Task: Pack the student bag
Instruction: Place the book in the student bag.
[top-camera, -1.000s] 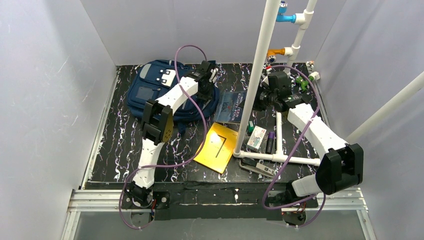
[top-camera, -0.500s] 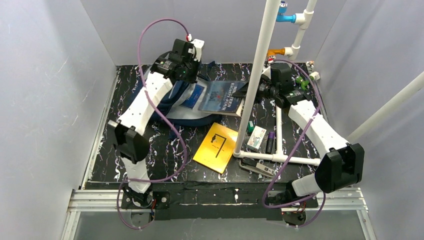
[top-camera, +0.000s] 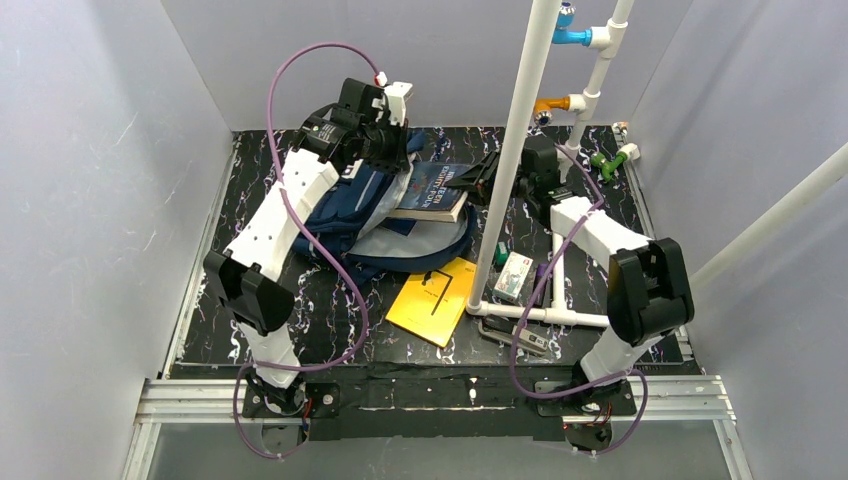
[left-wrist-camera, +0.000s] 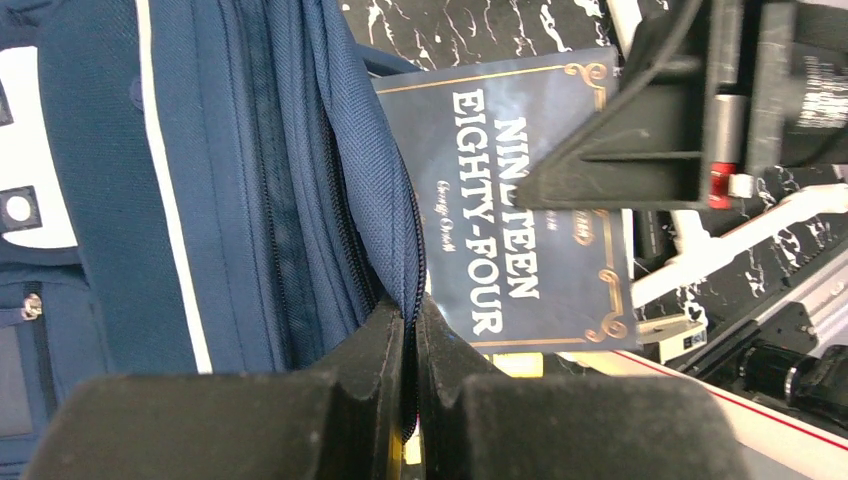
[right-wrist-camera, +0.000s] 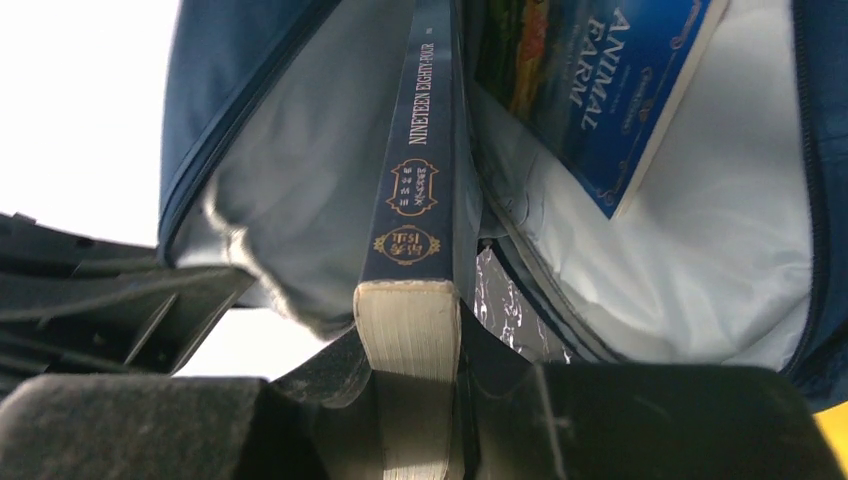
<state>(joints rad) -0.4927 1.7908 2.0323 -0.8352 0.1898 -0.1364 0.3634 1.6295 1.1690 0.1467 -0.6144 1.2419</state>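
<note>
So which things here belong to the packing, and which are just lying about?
In use: backpack, pinched at its opening by the left gripper; Nineteen Eighty-Four book, in the right gripper; Animal Farm book, inside the backpack.
Lying about: yellow book, small white box, white pipe frame.

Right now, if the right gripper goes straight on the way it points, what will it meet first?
Probably the pale lining of the open bag: the right gripper holds a book aimed into the mouth. A second book lies just right of that line; depth is unclear.

navy student bag (left-wrist-camera: 100, 200), unzipped, mouth gaping, pale lining showing
</note>
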